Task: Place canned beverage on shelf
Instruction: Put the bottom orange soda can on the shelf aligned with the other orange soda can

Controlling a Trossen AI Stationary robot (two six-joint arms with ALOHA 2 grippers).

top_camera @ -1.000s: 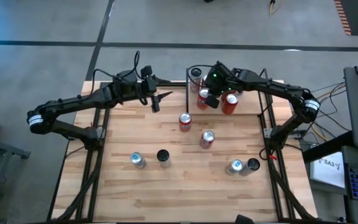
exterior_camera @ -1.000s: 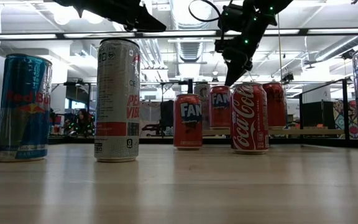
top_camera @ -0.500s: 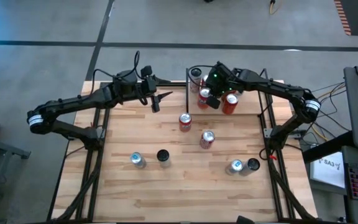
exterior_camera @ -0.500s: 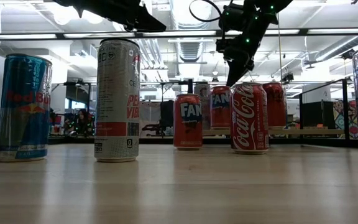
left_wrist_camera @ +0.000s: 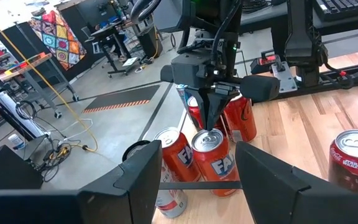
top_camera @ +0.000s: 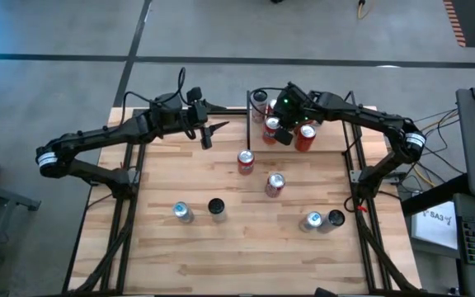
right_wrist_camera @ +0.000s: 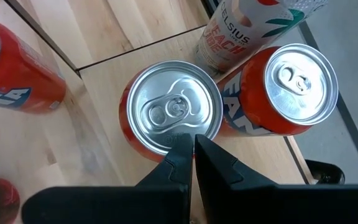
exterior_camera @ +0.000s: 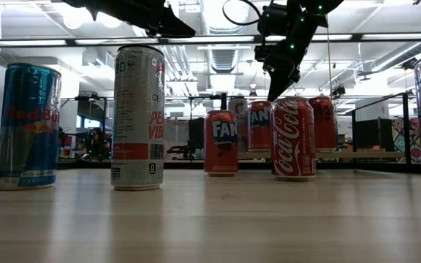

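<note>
Right wrist view is showing the orange Fanta can (right_wrist_camera: pixel 169 115) standing upright on the shelf (right_wrist_camera: pixel 114 180) beside a second Fanta can (right_wrist_camera: pixel 291 93) and a Celsius can (right_wrist_camera: pixel 241 28), with my right gripper (right_wrist_camera: pixel 193 144) hanging just above its lid, fingers pinched together and holding nothing, so I am judging this placement finished. My left gripper (top_camera: pixel 213 128) is waiting partly open and empty over the counter (top_camera: pixel 246 239), where several cans, including a red one (top_camera: pixel 246 162), are still awaiting shelving.

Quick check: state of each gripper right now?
Left gripper: open, holding nothing, above the table.
Right gripper: closed, empty, fingers together just above an orange Fanta can on the shelf.
</note>
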